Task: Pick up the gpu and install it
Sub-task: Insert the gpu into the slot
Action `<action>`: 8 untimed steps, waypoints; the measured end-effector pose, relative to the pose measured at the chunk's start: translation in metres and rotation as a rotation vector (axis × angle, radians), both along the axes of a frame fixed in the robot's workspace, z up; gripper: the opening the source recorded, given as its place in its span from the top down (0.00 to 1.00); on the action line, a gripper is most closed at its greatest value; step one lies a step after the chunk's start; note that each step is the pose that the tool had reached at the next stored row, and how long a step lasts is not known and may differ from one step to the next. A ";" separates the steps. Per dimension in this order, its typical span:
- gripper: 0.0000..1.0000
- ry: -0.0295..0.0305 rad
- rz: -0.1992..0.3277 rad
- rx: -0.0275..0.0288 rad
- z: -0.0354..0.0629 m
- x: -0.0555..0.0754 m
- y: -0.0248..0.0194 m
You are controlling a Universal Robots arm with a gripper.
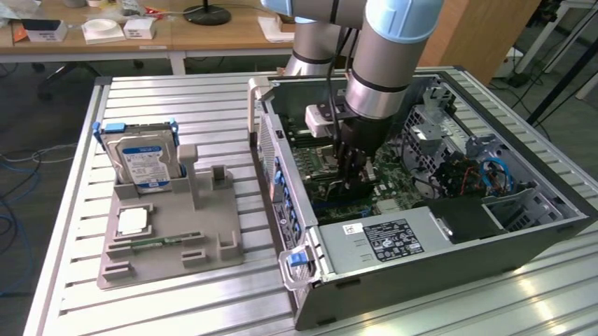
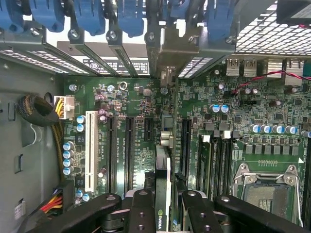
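- On slatted metal table (image 1: 168, 308): open computer case (image 1: 523, 241) lying on its side, green motherboard (image 2: 121, 102) exposed, row of blue slot latches (image 2: 92, 14) along the rear edge in the wrist view.
- Reaching down into the case from above: robot arm (image 1: 388, 56), grey and pale blue, wrist low over the board.
- Toward the exterior view's left, well apart from the case: grey fixture tray (image 1: 159, 259) holding an upright silver hard drive (image 1: 142, 164) with blue-white label, plus a small green memory stick (image 1: 159, 241) lying flat near its front.
- Inside the case, near corner: silver-grey power supply (image 1: 393, 238) with white sticker.
- Gripper (image 1: 353, 175) — black fingers (image 2: 141, 213) drawn narrow, clamped on the gpu (image 2: 163, 194).
- Gpu held on edge between the fingers, pale metal bracket end (image 2: 167, 48) up against the rear slot openings, card lined over the motherboard between two long black expansion slots (image 2: 130, 145); seated or just above — cannot tell.
- Beside the slots: bare CPU socket (image 2: 265, 187) with metal frame.
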State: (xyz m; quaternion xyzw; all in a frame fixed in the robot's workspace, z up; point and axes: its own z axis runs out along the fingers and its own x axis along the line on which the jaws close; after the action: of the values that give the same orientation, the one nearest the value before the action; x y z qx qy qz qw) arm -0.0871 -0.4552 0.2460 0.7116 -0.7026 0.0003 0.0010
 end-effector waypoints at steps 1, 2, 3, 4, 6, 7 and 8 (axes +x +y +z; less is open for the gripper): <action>0.73 0.0001 0.000 -0.0003 0.0001 0.000 0.0000; 0.67 0.0002 0.000 -0.0006 0.0002 0.000 -0.0001; 0.61 0.0004 0.000 -0.0009 0.0004 0.000 -0.0002; 0.55 0.0004 0.000 -0.0010 0.0004 0.000 -0.0003; 0.49 0.0004 0.000 -0.0010 0.0004 0.000 -0.0003; 0.49 0.0004 0.000 -0.0010 0.0004 0.000 -0.0003; 0.49 0.0004 0.000 -0.0010 0.0004 0.000 -0.0004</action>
State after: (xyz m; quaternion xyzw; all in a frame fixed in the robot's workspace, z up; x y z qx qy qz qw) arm -0.0872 -0.4556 0.2464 0.7116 -0.7026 0.0005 0.0014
